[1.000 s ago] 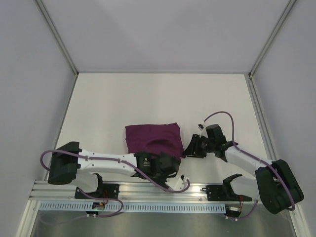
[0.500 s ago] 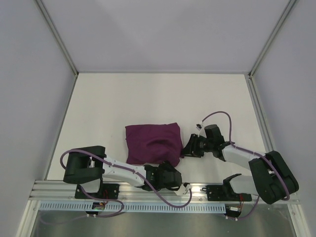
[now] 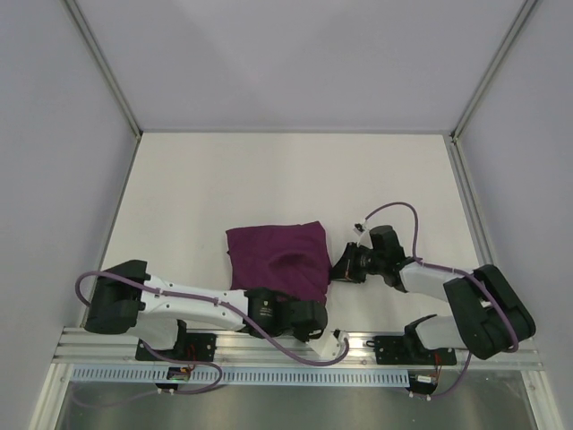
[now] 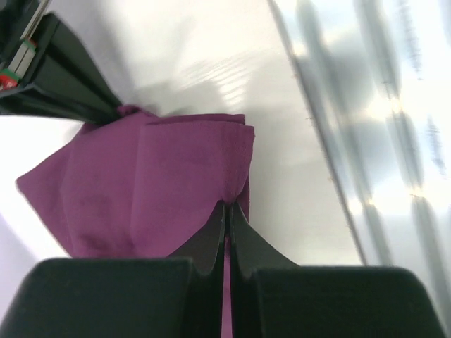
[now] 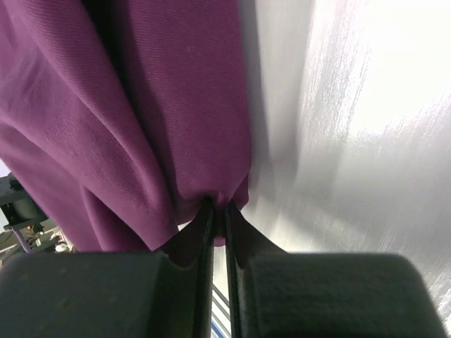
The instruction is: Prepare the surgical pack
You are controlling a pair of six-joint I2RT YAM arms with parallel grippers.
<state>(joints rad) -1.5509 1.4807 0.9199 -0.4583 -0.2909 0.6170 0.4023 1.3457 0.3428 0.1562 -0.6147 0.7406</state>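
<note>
Top external view: the surgical pack (image 3: 276,258), a purple cloth bundle, lies at centre frame on the white table (image 3: 224,179). My left gripper (image 4: 227,215) is clenched on the cloth's lower edge. My right gripper (image 5: 217,208) is pinched tight on a fold at its right side.
</note>
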